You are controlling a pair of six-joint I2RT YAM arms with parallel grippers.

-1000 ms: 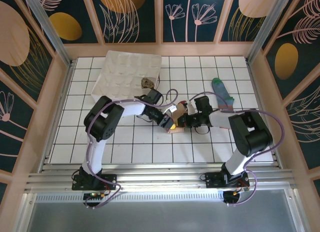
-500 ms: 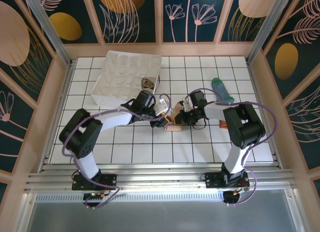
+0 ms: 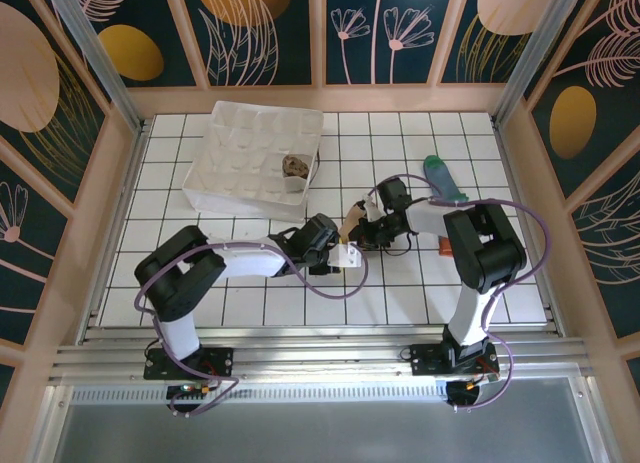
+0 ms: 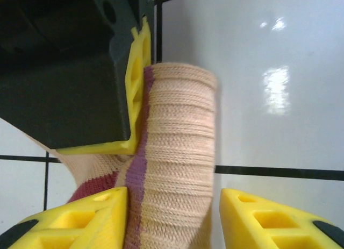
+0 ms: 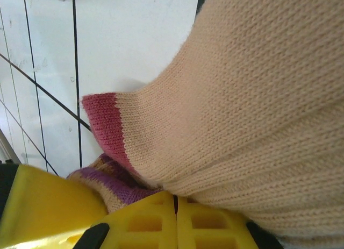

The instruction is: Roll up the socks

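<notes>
Beige knitted sock with red toe and pink-purple striped cuff (image 3: 352, 226) (image 4: 172, 152) (image 5: 258, 98): lies near the middle of the white tiled surface (image 3: 200, 283), bunched between the two claws.

Right claw (image 3: 366, 233) (image 5: 174, 222): yellow fingers pressed together, pinching the beige sock's fabric just beside the striped cuff. The red toe rests on the tile beyond it.

Left claw (image 3: 340, 251) (image 4: 172, 219): fingers spread, one on either side of the ribbed part of the beige sock. The left-hand finger touches the fabric; the other stands just clear of it. One yellow finger of the right claw presses against the purple stripe directly opposite.

Blue-grey sock with green toe (image 3: 446, 181): lies flat towards the far right corner of the surface, apart from both claws.

Tan-and-brown argyle sock (image 3: 295, 166): rolled, sitting in a compartment at the near right edge of the white compartmented tray (image 3: 240, 148), which stands at the far left of the surface.
</notes>
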